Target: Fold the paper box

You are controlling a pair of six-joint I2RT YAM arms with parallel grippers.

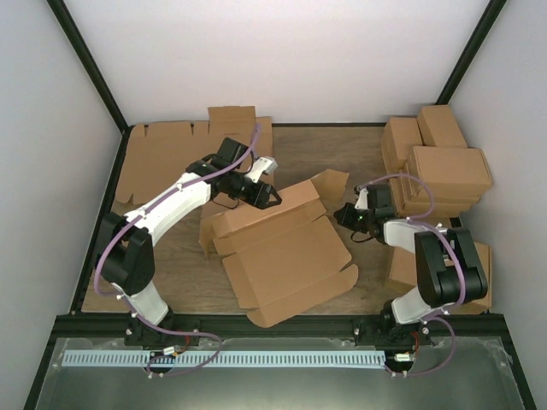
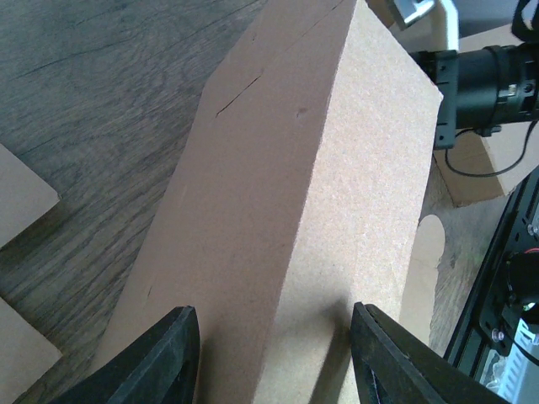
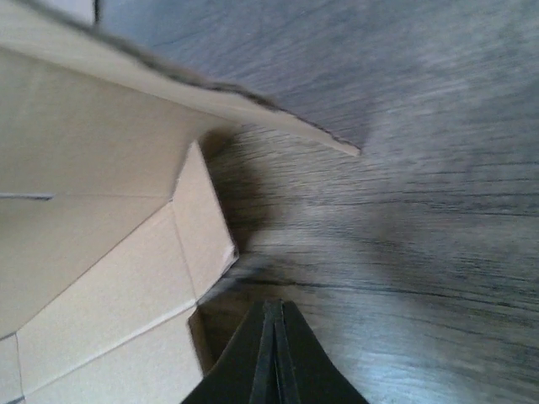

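Top external, left arm [image 1: 171,205] over paper box [image 1: 286,256], right arm [image 1: 440,265] bent

Soft, even overhead light, faint shadow on the worktop [image 1: 342,154] just beside the paper box [image 1: 286,256], right wrist view blurred with dark shadow under the box's flap, left wrist view sharp

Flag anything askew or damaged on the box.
The paper box sits half-folded and turned diagonal on the table, with one flap sticking up by the right gripper. The left wrist view shows a short dark slit or crease in the raised panel; whether it is a tear cannot be told.
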